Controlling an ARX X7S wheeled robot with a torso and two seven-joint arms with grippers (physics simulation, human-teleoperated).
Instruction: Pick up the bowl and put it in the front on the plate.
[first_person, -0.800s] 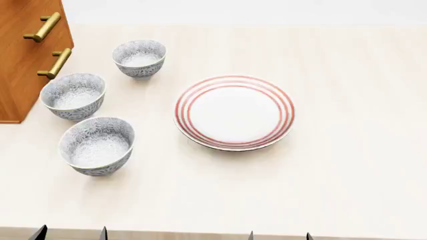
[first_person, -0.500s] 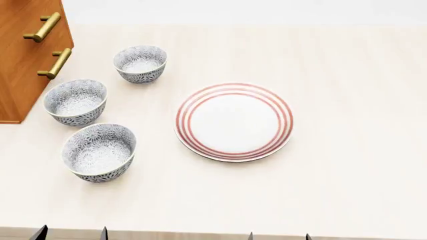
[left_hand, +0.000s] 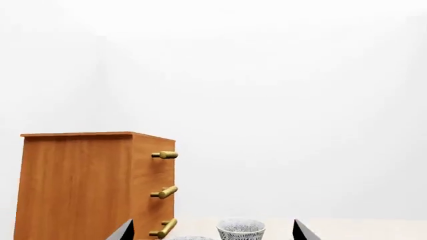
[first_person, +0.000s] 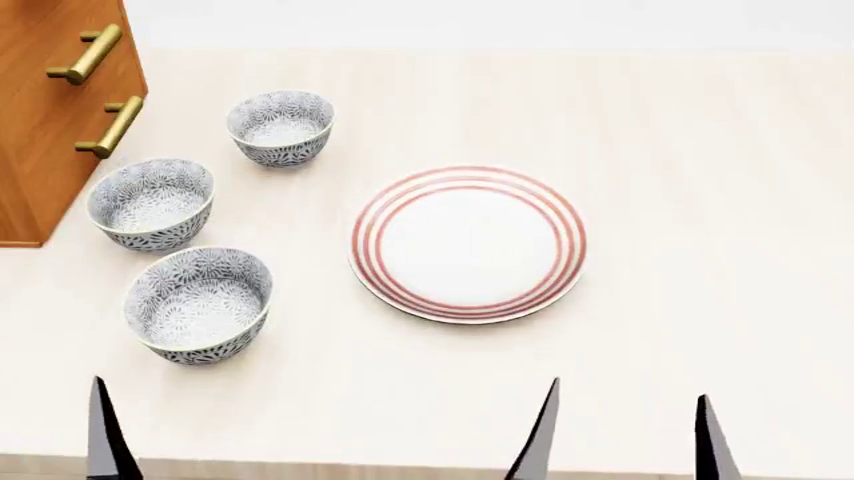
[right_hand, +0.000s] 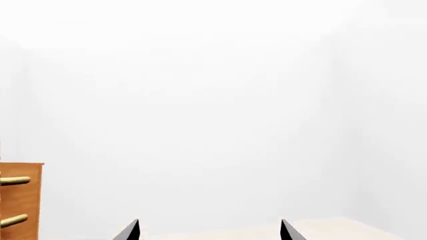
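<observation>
**Three patterned bowls and a ringed plate on a pale table, both grippers at the near edge**

The pale wooden table (first_person: 694, 150) fills the head view. At its far left corner stands the orange-brown wooden drawer cabinet with brass bar handles (first_person: 47, 110); only the left wrist view shows its full front and three handles (left_hand: 93, 185), against a blank white wall. The large round white plate with concentric red rings (first_person: 469, 243) lies bare near the table's middle and appears in neither wrist view.

Left of the plate, three small deep white bowls with dense grey floral pattern form a column. The front bowl (first_person: 199, 304) is nearest the robot, the middle bowl (first_person: 151, 203) sits just beside the cabinet, and the far bowl (first_person: 280, 127) lies farthest back. All three stand upright, apart from one another and from the plate. The left wrist view shows one bowl whole beyond the fingertips, and a sliver of another rim at the frame edge.

The right gripper (first_person: 625, 440) shows two dark fingertips spread wide and holding nothing. The left gripper (left_hand: 212, 231) also stands wide and unladen in its wrist view; the head view shows only one of its tips.

Compared with the frame half a second earlier, the fingertips reach much higher into the head view; bowls and plate are unmoved.
</observation>
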